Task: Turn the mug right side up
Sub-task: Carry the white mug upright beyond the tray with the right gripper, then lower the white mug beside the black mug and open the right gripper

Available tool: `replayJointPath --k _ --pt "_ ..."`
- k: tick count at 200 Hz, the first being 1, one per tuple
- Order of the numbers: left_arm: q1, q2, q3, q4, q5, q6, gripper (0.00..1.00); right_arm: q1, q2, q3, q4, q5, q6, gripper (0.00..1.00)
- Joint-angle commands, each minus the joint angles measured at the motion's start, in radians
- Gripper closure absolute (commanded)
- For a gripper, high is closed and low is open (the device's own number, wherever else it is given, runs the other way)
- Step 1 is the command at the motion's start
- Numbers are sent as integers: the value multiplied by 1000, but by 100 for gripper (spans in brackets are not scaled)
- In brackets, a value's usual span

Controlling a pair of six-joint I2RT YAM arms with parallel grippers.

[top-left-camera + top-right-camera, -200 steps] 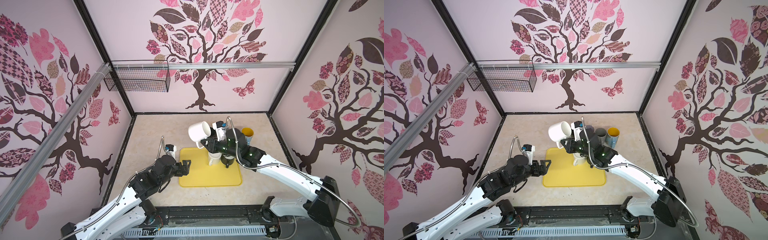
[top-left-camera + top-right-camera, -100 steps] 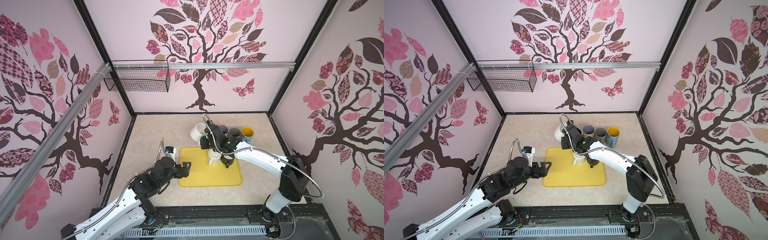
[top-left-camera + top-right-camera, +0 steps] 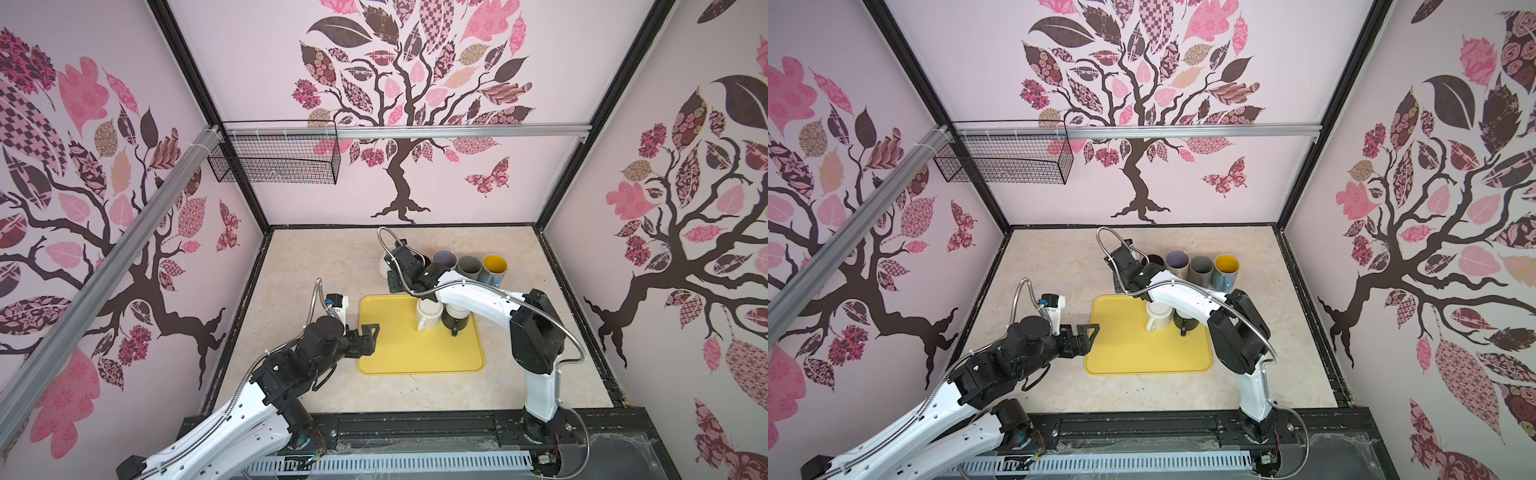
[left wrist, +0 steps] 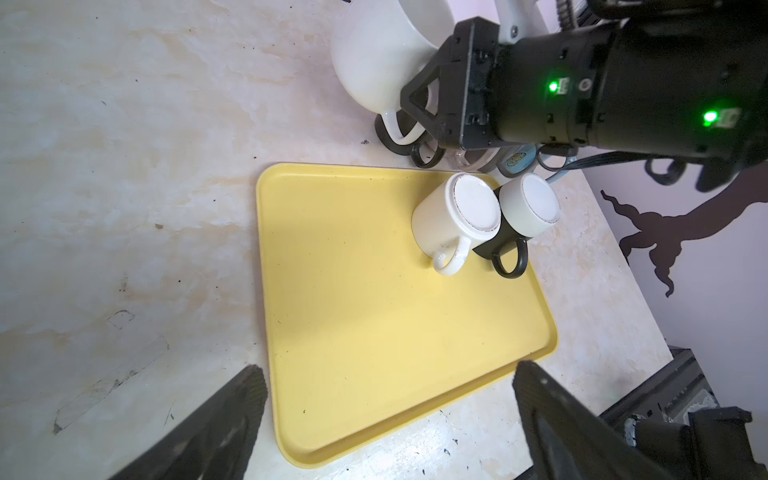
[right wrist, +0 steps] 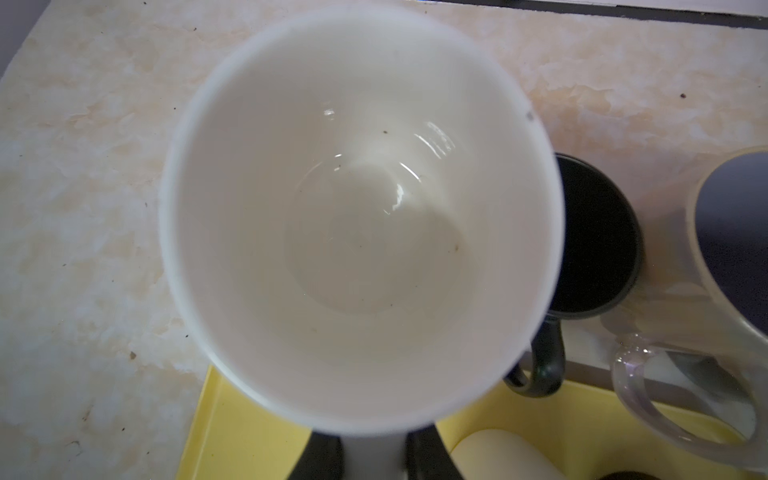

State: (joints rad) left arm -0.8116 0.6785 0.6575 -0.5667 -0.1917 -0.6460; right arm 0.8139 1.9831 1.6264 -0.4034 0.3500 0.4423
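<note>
Big white ceramic mug has come down from mid-air, mouth up now; outstretched right gripper pinches its handle, left gripper gapes empty.

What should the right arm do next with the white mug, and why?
Probably lower the mug straight down until it rests on the table, before letting go. The right gripper is shut on its handle, the mug is already mouth-up beside the black mug, and whether its base touches the table isn't visible.
</note>
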Motion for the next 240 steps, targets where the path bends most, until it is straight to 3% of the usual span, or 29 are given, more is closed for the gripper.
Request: replayJointPath --k 1,103,240 --pt "3 -5 -4 -12 -6 24 4 3 46 101 20 60 -18 100" --pt "3 -23 -16 -1 13 37 4 -34 167 198 -37 19 -10 100" --pt "3 -48 -16 -12 24 28 4 -43 274 265 -95 60 12 100"
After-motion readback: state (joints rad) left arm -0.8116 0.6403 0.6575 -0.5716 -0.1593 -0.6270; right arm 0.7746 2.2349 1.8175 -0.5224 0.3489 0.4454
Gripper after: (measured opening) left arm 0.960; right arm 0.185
